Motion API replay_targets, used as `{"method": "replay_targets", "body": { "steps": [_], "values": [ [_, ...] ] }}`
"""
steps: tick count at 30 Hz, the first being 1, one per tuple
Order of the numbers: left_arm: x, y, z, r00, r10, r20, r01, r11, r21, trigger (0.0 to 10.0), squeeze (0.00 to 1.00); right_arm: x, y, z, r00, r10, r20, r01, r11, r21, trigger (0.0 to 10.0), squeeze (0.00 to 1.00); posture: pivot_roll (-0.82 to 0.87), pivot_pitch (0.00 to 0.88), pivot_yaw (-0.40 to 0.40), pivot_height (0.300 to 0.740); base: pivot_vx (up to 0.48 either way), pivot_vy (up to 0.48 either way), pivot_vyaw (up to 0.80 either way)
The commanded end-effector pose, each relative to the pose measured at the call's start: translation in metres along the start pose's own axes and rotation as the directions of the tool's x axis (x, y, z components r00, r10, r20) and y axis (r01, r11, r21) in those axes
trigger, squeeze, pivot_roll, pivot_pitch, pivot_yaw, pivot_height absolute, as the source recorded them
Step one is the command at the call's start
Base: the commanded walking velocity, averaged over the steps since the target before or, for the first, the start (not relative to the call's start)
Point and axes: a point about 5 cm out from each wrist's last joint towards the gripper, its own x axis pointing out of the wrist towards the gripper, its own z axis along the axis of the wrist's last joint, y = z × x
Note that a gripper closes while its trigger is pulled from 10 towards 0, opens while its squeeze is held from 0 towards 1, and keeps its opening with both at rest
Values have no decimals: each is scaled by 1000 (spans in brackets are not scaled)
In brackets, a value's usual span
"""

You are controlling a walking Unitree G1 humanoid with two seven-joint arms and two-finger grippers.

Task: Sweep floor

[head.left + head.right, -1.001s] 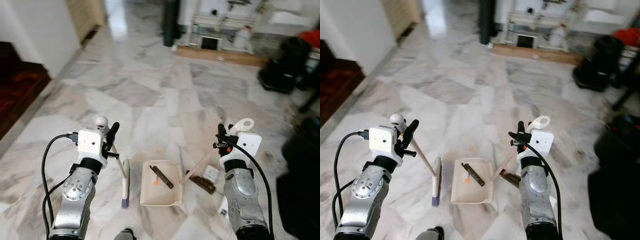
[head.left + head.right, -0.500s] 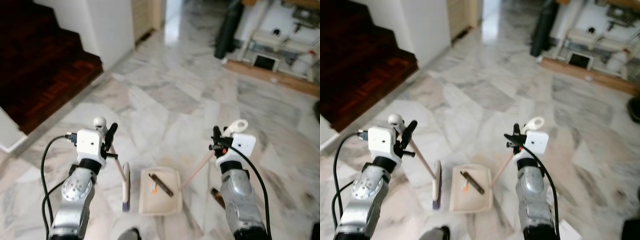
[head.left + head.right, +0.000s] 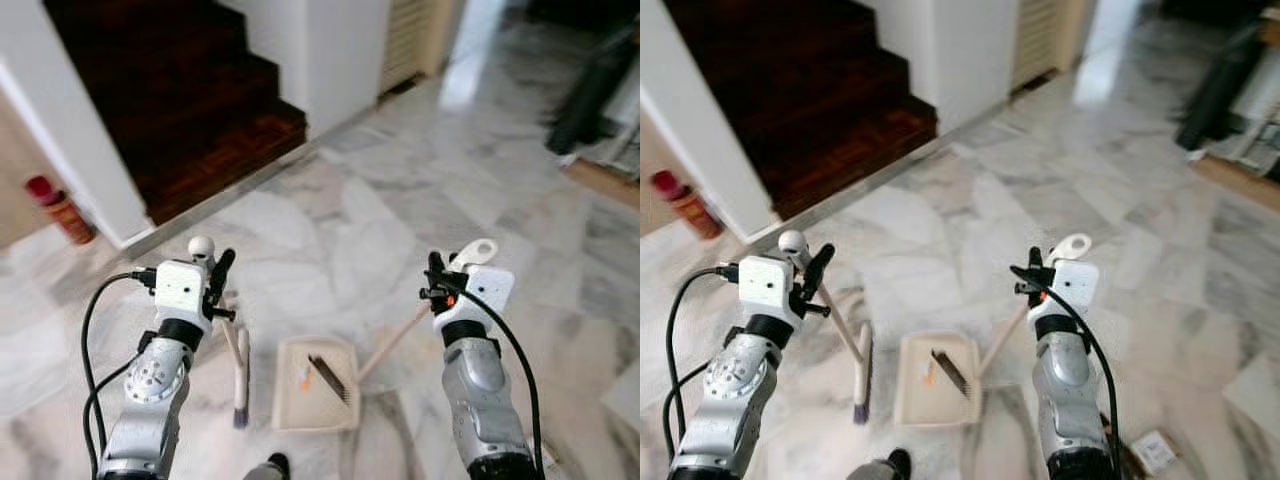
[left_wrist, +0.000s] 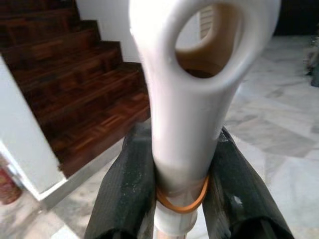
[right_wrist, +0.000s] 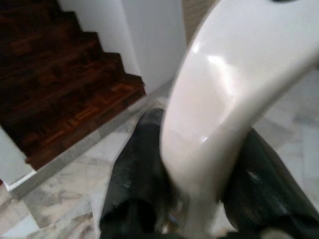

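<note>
On the floor [image 3: 330,230] just ahead of the robot, the dustpan [image 3: 318,397] lies between the two arms, with debris [image 3: 327,377] in it. The broom [image 3: 239,368] stands just left of the dustpan. Stairs [image 3: 190,90] rise at the far left, and a canister [image 3: 62,210] stands left of them.

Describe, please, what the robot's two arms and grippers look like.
Both arms are silver metal with rounded joints, each topped by a white boxy wrist block. A black cable loops from each block. The left gripper and right gripper have long black fingers; the right shows a small orange-red mark.
</note>
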Motion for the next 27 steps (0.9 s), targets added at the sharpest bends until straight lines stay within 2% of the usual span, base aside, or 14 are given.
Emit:
{"method": "replay_targets", "body": {
  "steps": [1,12,19,24,27],
  "values": [
    [2,0,7,999,0,35,0,1000,-4,10000,0,6,1,13,999,2,47,-3,1000,5,10000,0,122,107,-36,740,0,0,0],
    [1,0,5,1000,20,20,-19,1000,-23,10000,0,7,1,12,1000,-10,27,9,1000,21,10000,0,124,118,-39,740,0,0,0],
    [1,0,5,1000,20,18,-19,1000,-23,10000,0,7,2,12,1000,-5,25,5,1000,6,10000,0,126,130,-39,740,0,252,0],
    [1,0,5,1000,22,16,-21,999,-24,10000,0,8,3,13,1000,3,26,-3,1000,14,10000,0,121,132,-37,740,0,253,589],
    [1,0,5,1000,21,16,-21,1000,-23,10000,0,8,3,14,1000,-1,27,0,999,32,10000,0,122,137,-37,740,0,251,0]
  ]
}}
